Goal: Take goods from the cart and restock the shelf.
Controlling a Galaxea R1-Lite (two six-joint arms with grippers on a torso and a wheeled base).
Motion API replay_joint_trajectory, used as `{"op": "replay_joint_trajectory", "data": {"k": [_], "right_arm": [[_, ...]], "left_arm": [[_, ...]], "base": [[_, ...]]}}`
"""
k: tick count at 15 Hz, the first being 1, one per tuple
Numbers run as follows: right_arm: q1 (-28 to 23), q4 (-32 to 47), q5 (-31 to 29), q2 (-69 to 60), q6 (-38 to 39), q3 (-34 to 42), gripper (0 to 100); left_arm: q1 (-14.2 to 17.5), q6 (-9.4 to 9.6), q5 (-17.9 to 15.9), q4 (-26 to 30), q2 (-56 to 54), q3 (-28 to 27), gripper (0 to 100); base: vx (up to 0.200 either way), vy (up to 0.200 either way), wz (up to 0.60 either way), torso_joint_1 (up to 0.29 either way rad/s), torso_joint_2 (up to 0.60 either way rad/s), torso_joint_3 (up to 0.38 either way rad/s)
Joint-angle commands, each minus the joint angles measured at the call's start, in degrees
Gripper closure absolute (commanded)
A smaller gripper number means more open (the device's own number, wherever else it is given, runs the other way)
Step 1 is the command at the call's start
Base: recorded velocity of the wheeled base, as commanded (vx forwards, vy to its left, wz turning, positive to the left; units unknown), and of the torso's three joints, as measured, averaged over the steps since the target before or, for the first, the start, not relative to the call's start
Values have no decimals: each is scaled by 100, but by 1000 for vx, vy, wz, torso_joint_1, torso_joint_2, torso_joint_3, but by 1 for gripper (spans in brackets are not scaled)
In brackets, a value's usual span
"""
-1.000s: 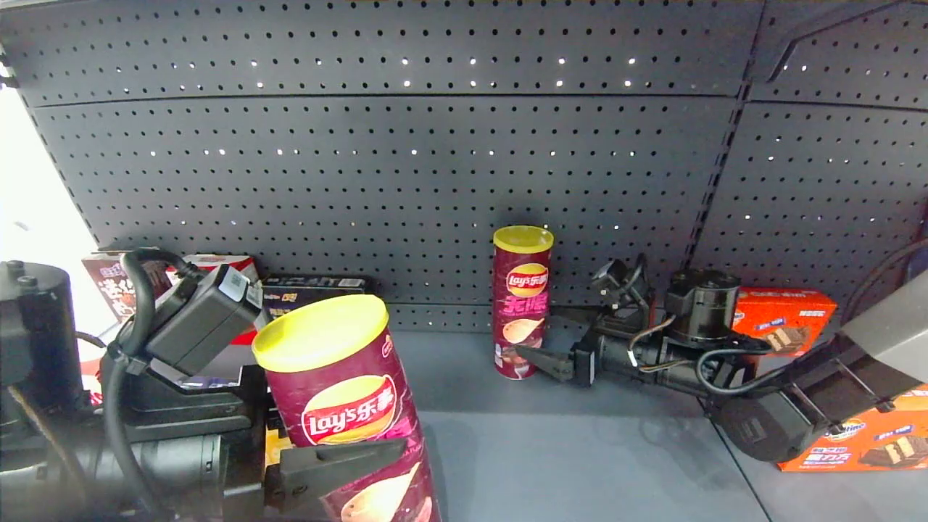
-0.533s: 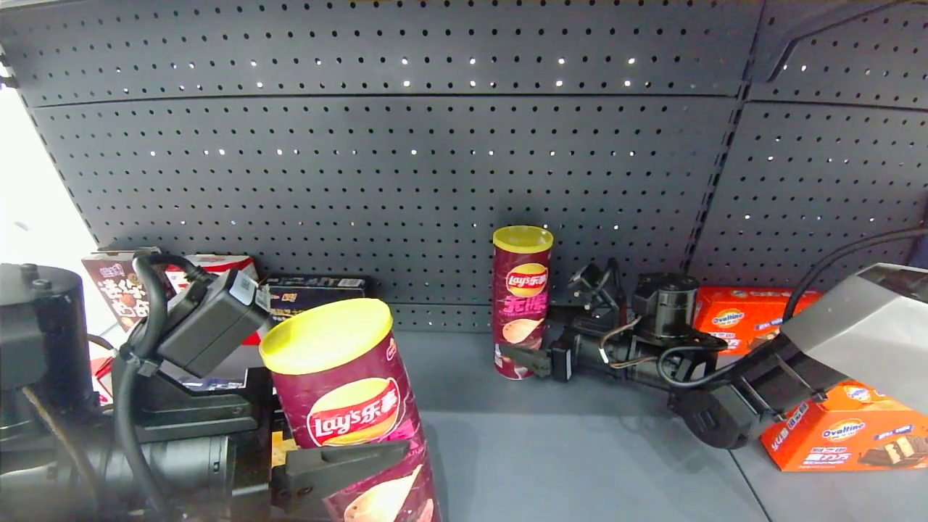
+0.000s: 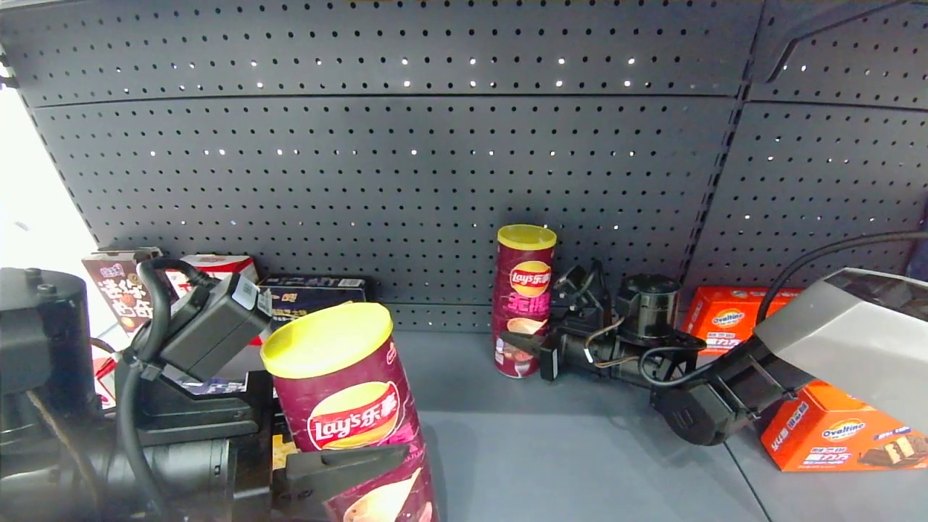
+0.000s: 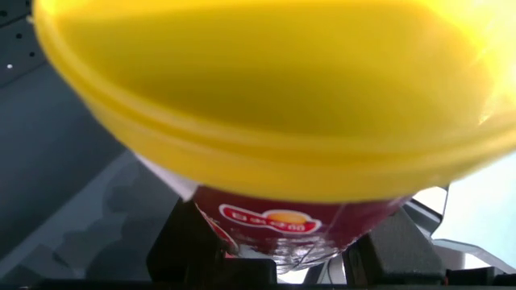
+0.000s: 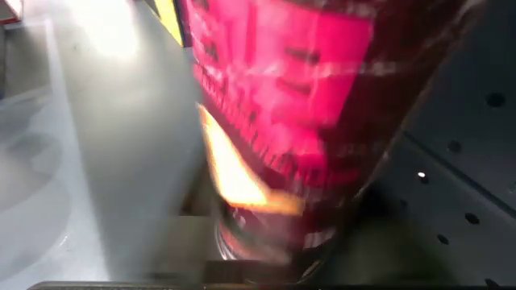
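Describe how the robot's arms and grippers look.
The left arm is black, with a boxy camera, white sticker and thick cable. The right arm is black with a grey cover and thin wires. The left gripper and right gripper are dark and tapered.

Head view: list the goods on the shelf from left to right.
brown box → held can → standing can → rear orange box → front orange box
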Motion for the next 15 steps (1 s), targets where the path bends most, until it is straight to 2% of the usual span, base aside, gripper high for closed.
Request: {"op": "replay_joint_trajectory", "data": {"k": [1, 6, 15], "right_arm": [[-3, 3, -8, -9, 1, 5, 100], [14, -94, -17, -264, 1, 216, 100], [137, -296, -8, -1688, -8, 1727, 100]], "left_arm": [[-3, -1, -1, -1, -8, 7, 100], [-3, -1, 7, 8, -26, 25, 100], [-11, -1, 43, 16, -34, 16, 100]], "base": [[0, 0, 0, 0, 0, 0], [0, 0, 0, 0, 0, 0], [0, 0, 0, 0, 0, 0]]}}
